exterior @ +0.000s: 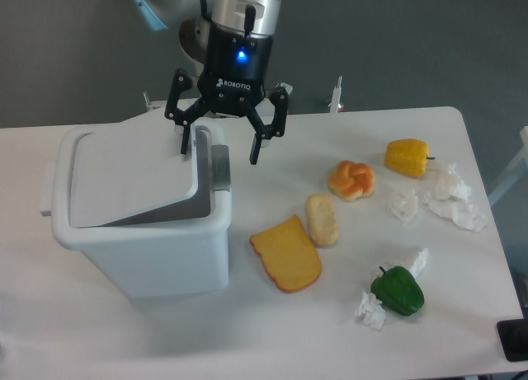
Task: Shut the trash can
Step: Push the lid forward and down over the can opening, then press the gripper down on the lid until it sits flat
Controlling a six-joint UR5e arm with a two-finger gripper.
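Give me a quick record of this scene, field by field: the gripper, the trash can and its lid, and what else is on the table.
gripper: open, fingers pointing down, above the right rear edge of the trash can
trash can: white bin, upright, on the left of the table
lid: tilted, right side raised, dark gap showing beneath it, not shut
latch tab: grey, at the bin's right rim
food: yellow pepper, green pepper, bun, bread roll, bread slice
other: crumpled tissues on the right
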